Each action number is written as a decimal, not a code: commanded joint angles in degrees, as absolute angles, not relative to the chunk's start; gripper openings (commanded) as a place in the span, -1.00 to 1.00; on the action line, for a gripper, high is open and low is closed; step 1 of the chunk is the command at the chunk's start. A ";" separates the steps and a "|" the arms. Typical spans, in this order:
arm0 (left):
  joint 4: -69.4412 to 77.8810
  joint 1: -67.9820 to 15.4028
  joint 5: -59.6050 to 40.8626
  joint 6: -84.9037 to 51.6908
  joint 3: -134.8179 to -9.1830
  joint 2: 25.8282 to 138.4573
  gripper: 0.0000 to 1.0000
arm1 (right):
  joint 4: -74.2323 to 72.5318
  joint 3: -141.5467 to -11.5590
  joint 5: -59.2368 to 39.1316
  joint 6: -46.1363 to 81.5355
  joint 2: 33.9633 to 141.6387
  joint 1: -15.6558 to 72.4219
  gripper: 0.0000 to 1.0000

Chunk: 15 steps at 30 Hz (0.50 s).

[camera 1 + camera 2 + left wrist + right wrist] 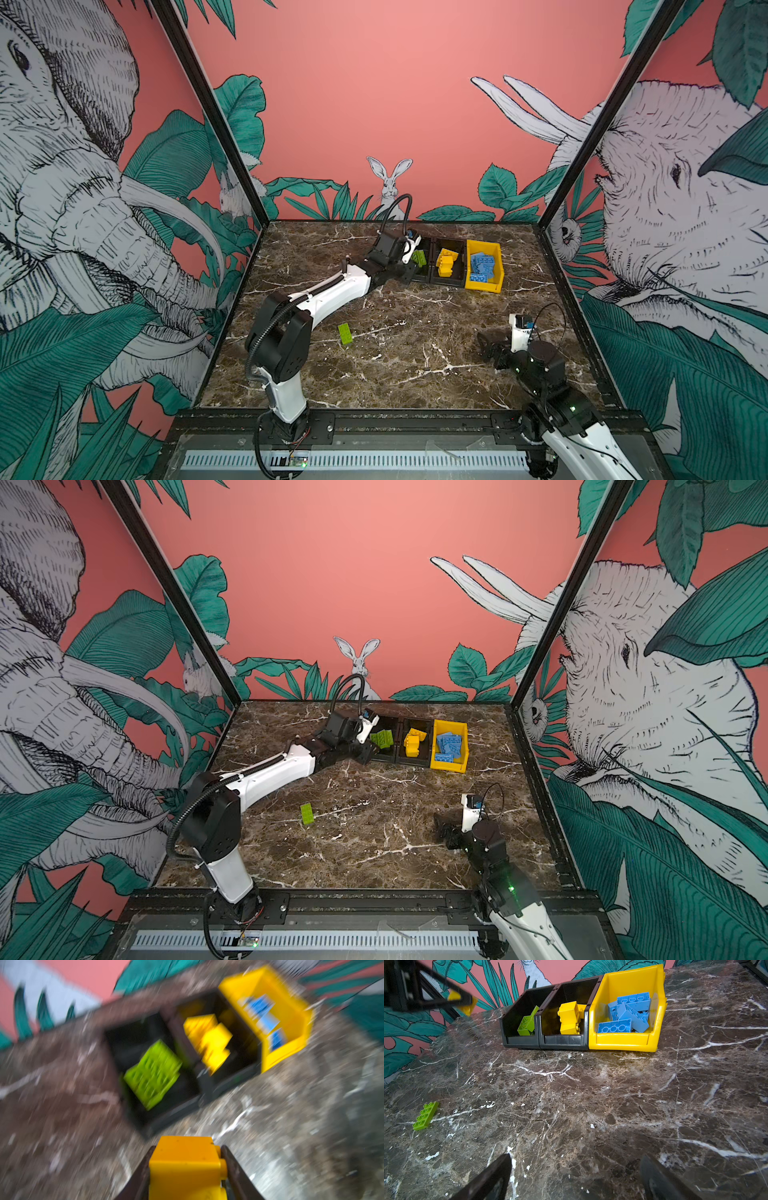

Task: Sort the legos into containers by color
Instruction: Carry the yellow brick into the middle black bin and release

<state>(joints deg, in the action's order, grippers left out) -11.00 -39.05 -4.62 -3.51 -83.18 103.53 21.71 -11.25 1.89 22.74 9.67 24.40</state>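
**Top views.** In both top views the yellow bin (484, 286) is standing on the counter (415, 353) near its far edge and is holding the blue bricks (482, 266). The inner black bin (451, 281) is touching the yellow bin's left side and is holding the yellow bricks (446, 262). The outer black bin (390, 724), one place farther left of the yellow bin, is holding the green bricks (419, 257). The left claw (409, 272) is hovering at the outer black bin's front. Its grip cannot be told here. The loose green brick (345, 333) is lying flat on the counter, well apart from the yellow bin, toward the front left. The right claw (488, 343) is sitting low, in front of the yellow bin and well apart from it.

**Left wrist view.** This picture is blurring with motion. The left claw is pinching the held yellow brick (186, 1167) between its two fingers (143, 1167). The brick is hanging above the counter, outside all three bins, on the black-bin side of the yellow bin.

**Right wrist view.** The right claw is standing spread wide, with only bare counter between its fingers. The held yellow brick is showing in the left claw beyond the outer black bin, on the side away from the yellow bin, raised off the counter. The loose green brick is lying studs up.
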 commanded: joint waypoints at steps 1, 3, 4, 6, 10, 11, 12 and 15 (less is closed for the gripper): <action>-7.68 -38.59 -6.87 -2.52 -89.53 109.31 -0.26 | 20.22 -10.55 1.92 22.94 9.14 24.18 0.90; -4.38 -38.59 -8.89 -2.62 -93.79 113.30 -0.26 | 20.19 -10.48 1.91 22.86 9.18 24.21 0.90; -2.10 -38.59 -10.43 -2.89 -95.41 115.27 -0.26 | 20.17 -10.55 1.88 22.84 9.21 24.25 0.90; 1.28 -38.67 -12.43 -3.69 -98.83 118.96 -0.25 | 20.13 -10.55 1.85 22.89 9.23 24.26 0.90; 2.83 -39.23 -15.05 -4.25 -108.09 127.32 -0.25 | 20.16 -10.55 1.89 22.89 9.23 24.20 0.90; 2.67 -39.37 -15.54 -4.17 -110.42 129.13 -0.25 | 20.14 -10.55 1.93 22.92 9.23 24.24 0.90; 2.66 -39.63 -16.10 -4.05 -112.93 131.11 -0.24 | 20.14 -10.55 1.93 22.89 9.23 24.25 0.90; 1.28 -39.73 -17.20 -3.88 -119.72 135.95 -0.24 | 20.17 -10.54 1.99 22.89 9.21 24.22 0.90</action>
